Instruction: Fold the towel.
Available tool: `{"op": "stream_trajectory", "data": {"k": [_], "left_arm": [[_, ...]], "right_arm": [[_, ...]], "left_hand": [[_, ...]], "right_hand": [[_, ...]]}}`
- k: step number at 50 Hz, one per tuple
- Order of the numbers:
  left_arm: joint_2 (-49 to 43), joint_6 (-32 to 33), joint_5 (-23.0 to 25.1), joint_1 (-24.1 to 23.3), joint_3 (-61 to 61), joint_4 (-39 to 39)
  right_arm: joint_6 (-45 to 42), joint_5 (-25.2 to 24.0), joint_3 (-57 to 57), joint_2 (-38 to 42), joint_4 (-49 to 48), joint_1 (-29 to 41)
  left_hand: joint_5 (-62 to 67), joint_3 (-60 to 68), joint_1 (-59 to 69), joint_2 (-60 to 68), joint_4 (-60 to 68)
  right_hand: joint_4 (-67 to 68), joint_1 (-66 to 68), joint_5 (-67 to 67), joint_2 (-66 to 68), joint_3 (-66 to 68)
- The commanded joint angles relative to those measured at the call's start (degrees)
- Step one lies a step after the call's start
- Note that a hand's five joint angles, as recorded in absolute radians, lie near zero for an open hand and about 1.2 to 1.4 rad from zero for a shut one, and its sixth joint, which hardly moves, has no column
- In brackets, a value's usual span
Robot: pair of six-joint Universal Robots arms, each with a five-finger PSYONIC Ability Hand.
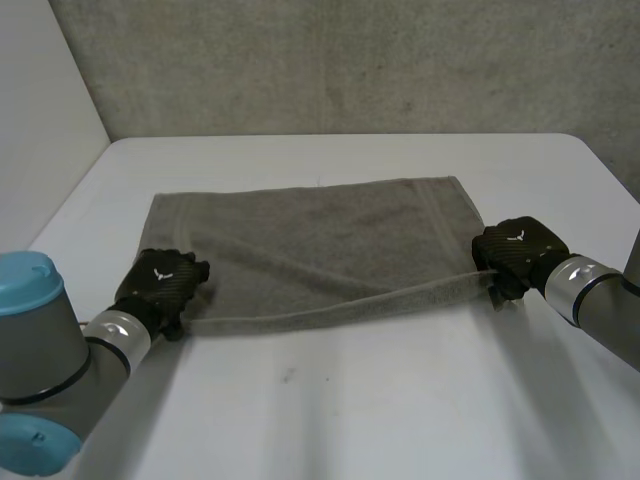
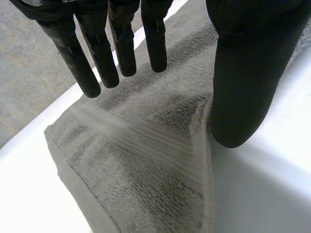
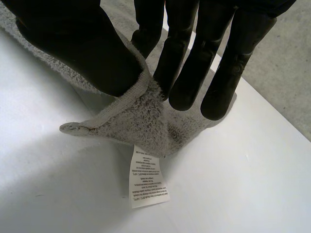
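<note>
Grey towel [image 1: 330, 240] spread across middle of white table [image 1: 400, 400], near edge slightly raised. Near-right corner pinched between thumb and fingers of right hand [image 3: 73, 43], care label [image 3: 146, 182] dangling; likely grip for carrying edge over. Left hand [image 2: 243, 73] over near-left corner, fingers straight, apart from thumb, nothing clamped.

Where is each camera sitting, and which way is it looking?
Head view: between and behind the arms, looking down at the white table and grey terry towel; both arms, black left hand and black right hand show.
Left wrist view: on the left wrist, looking along the left hand at the towel.
Right wrist view: on the right wrist, looking along the right hand, which pinches a towel corner bearing a white care label.
Shared: both wrist views see the towel on the table.
</note>
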Motion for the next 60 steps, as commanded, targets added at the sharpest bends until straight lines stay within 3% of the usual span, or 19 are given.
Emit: {"op": "stream_trajectory", "data": {"k": [1, 9, 21, 32, 34, 43, 49, 51, 52, 54, 60], "left_arm": [[1.5, -1.0, -0.1, 0.5, -1.6, -0.6], [-1.6, -5.8, -0.6, 1.4, -0.8, -0.1], [-2.5, -5.2, -0.7, 5.0, -0.4, -0.2], [-0.1, -5.3, -0.2, 4.7, -2.8, -0.3], [0.9, -5.2, -0.1, 4.4, -3.5, -0.4], [2.3, -4.6, 0.0, 4.4, -4.4, -0.7], [12.5, 1.8, 0.0, 5.0, -8.3, -6.5], [18.7, 6.0, 0.1, 5.1, -9.7, -11.3], [18.7, 6.1, 0.1, 5.1, -9.8, -11.4], [26.3, 8.3, 0.1, 5.3, -10.9, -16.3], [34.9, 8.5, 1.9, 5.3, -10.5, -21.8]], "right_arm": [[0.0, 0.3, 0.1, 0.1, 0.0, -0.1], [-0.1, 0.7, 0.1, 0.6, 0.0, -0.5], [-0.1, 1.1, 0.1, 0.8, 0.0, -0.8], [0.0, 1.2, 0.0, 0.9, 0.1, -0.8], [0.0, 1.3, 0.0, 0.9, 0.3, -0.8], [0.2, 1.1, -0.5, -0.3, 3.6, -0.8], [-3.8, 0.1, -1.7, -5.3, 18.1, -2.3], [-11.2, -0.2, -0.7, -8.0, 24.6, -5.5], [-11.2, -0.2, -0.7, -8.0, 24.6, -5.5], [-19.5, 0.2, 0.4, -10.7, 29.5, -7.7], [-23.3, 0.1, -0.3, -18.7, 33.5, -8.4]], "left_hand": [[3.9, 3.7, 3.6, 3.7, 3.9], [5.2, 5.1, 5.0, 5.1, 5.2], [15.3, 15.2, 15.1, 15.2, 15.3], [40.6, 40.4, 40.3, 40.4, 40.6], [53.4, 53.3, 53.2, 53.3, 53.4], [53.5, 53.3, 53.2, 53.3, 53.5], [53.5, 53.3, 53.2, 53.3, 53.5], [53.5, 53.3, 53.2, 53.3, 53.5], [53.5, 53.3, 53.2, 53.3, 53.5], [53.5, 53.3, 53.2, 53.3, 53.5], [53.5, 53.3, 53.2, 53.3, 53.5]], "right_hand": [[10.3, 0.2, 10.7, 10.4, 10.4], [10.3, 0.2, 10.7, 10.4, 10.4], [10.3, 0.2, 10.7, 10.4, 10.4], [10.3, 0.2, 10.7, 10.4, 10.4], [10.3, 0.2, 10.7, 10.4, 10.4], [10.3, 0.2, 10.7, 10.4, 10.4], [10.3, 0.2, 10.7, 10.4, 10.4], [10.3, 0.2, 10.7, 10.4, 10.4], [10.3, 0.2, 10.7, 10.4, 10.4], [10.3, 0.2, 10.7, 10.4, 10.4], [10.3, 0.2, 10.7, 10.4, 10.4]]}}
